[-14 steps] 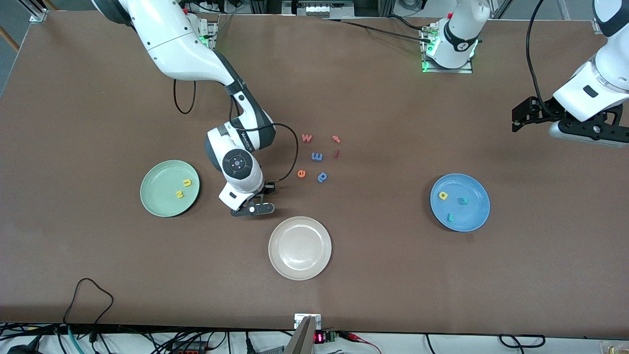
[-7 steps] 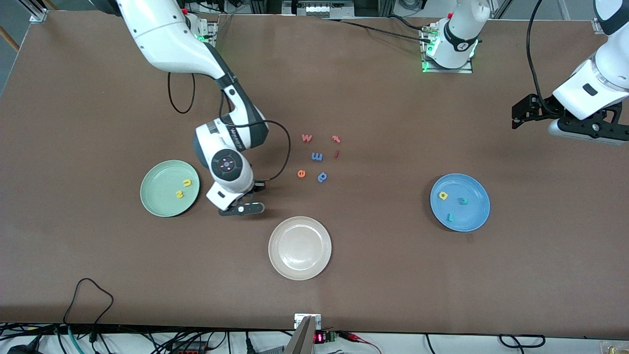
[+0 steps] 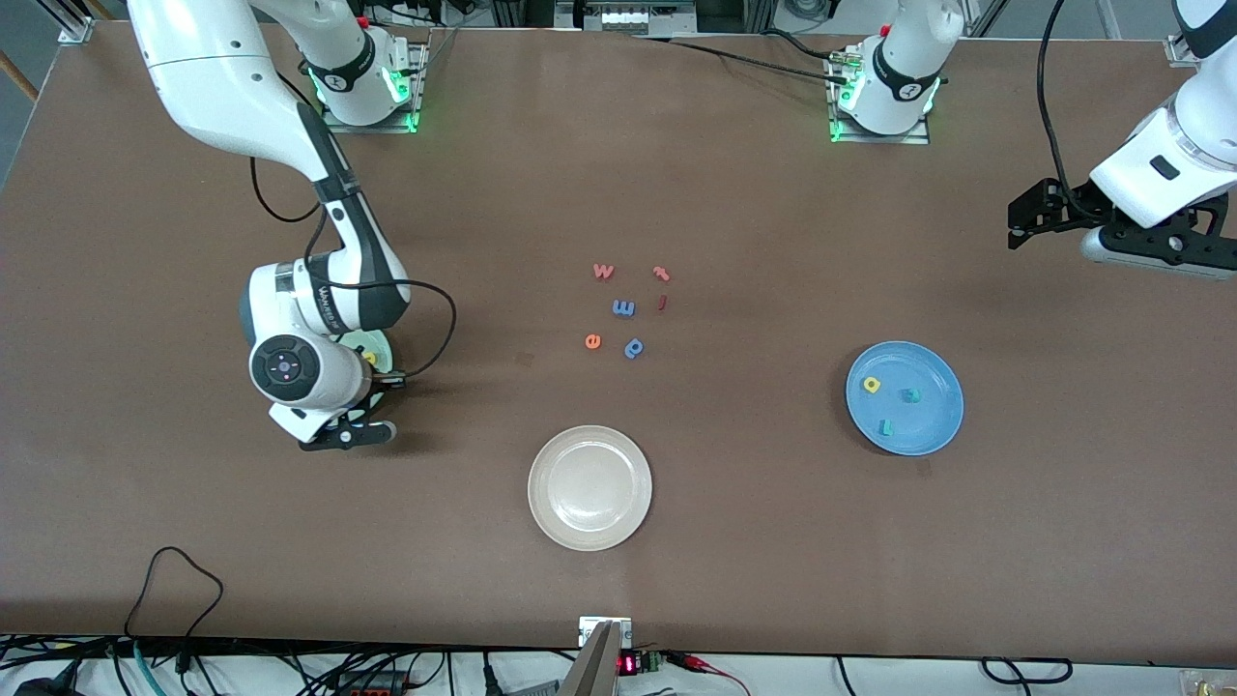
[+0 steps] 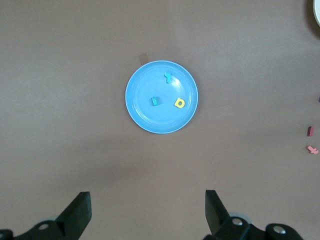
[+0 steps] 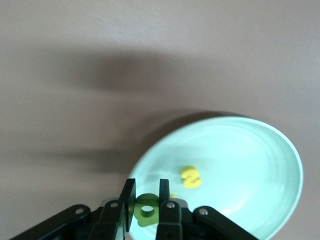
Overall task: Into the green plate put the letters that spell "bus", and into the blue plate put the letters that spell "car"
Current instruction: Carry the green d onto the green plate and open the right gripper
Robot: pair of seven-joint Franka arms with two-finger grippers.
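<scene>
The right gripper (image 5: 144, 202) pinches the green b-shaped foam letter (image 5: 145, 212) over the smooth, round green plate (image 5: 260, 170), where 2 yellow letters lie. The left gripper (image 4: 145, 210) waits spread wide above the table (image 3: 734, 541). The blue plate (image 3: 939, 418) holds 3 foam letters (image 3: 890, 402). 6 loose letters (image 3: 628, 309) lie mid-table.

Looks like a robotics lab to me: two white Franka arms (image 3: 290, 145) bolted on base plates (image 3: 879, 130) with green status lights along the brown table's (image 3: 734, 541) top edge, loose cables (image 3: 164, 580) and electronics trailing off its bottom edge.
</scene>
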